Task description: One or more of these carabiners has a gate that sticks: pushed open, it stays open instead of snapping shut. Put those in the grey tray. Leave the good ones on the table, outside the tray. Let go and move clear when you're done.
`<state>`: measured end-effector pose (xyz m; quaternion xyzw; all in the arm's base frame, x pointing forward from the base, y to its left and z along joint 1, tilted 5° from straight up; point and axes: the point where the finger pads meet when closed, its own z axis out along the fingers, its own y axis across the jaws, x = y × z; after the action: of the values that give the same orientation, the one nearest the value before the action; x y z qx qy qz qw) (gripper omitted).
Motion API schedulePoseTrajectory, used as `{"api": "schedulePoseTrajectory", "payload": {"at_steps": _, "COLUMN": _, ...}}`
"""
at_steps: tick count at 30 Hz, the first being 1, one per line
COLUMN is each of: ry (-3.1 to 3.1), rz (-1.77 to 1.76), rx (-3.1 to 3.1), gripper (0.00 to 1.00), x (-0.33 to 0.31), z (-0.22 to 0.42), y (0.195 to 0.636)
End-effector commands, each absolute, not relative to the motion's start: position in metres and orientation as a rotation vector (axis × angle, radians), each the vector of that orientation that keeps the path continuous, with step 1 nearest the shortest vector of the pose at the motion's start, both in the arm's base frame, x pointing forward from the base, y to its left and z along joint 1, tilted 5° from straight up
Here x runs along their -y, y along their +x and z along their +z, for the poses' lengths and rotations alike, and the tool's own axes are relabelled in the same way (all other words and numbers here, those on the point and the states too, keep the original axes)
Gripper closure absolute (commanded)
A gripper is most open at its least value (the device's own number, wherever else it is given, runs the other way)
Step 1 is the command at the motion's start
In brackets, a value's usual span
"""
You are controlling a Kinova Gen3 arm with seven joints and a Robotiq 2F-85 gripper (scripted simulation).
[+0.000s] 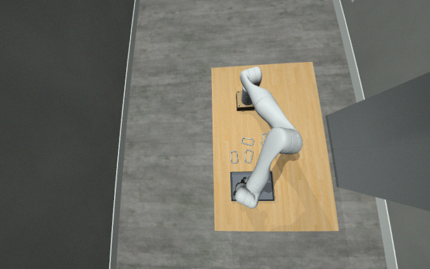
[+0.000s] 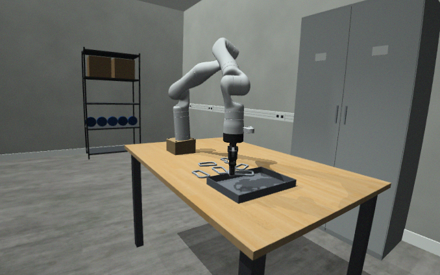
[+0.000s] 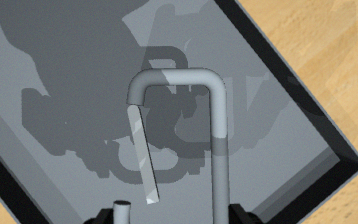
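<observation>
My gripper (image 2: 232,171) is shut on a grey carabiner and holds it low over the grey tray (image 2: 251,183), near the tray's corner closest to the other carabiners. In the wrist view the carabiner's gate (image 3: 142,152) hangs swung inward, away from the frame's nose, and the tray floor (image 3: 75,60) fills the background. In the top view the arm hides most of the gripper (image 1: 240,185) over the tray. Several other carabiners lie on the table outside the tray, among them one (image 1: 247,141), another (image 1: 249,156) and a third (image 1: 234,157).
The arm's base block (image 2: 180,146) stands at the far end of the wooden table. The tray has a raised dark rim (image 3: 295,85). A carabiner (image 2: 200,174) lies close to the tray's far-left side. A grey cabinet (image 2: 360,113) stands to the right of the table.
</observation>
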<state>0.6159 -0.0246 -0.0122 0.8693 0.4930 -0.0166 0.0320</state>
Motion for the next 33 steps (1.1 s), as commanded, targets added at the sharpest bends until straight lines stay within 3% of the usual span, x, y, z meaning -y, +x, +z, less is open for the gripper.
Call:
{"api": "schedulePoseTrajectory", "payload": {"at_steps": 1, "ry": 2.678, "rz": -0.063, "rx": -1.515, "gripper": 1.00, "x": 0.027, "z": -0.017, "y": 0.614}}
{"api": "schedulePoseTrajectory", "payload": {"at_steps": 9, "ry": 2.678, "rz": -0.063, "rx": -1.515, "gripper": 1.00, "x": 0.027, "z": -0.017, "y": 0.614}}
{"api": "schedulePoseTrajectory", "payload": {"at_steps": 10, "ry": 2.677, "rz": -0.072, "rx": -1.516, "gripper": 1.00, "x": 0.032, "z": -0.056, "y": 0.615}}
{"api": "schedulePoseTrajectory", "payload": {"at_steps": 33, "ry": 2.676, "rz": -0.069, "rx": -1.517, "gripper": 1.00, "x": 0.033, "z": -0.063, "y": 0.616}}
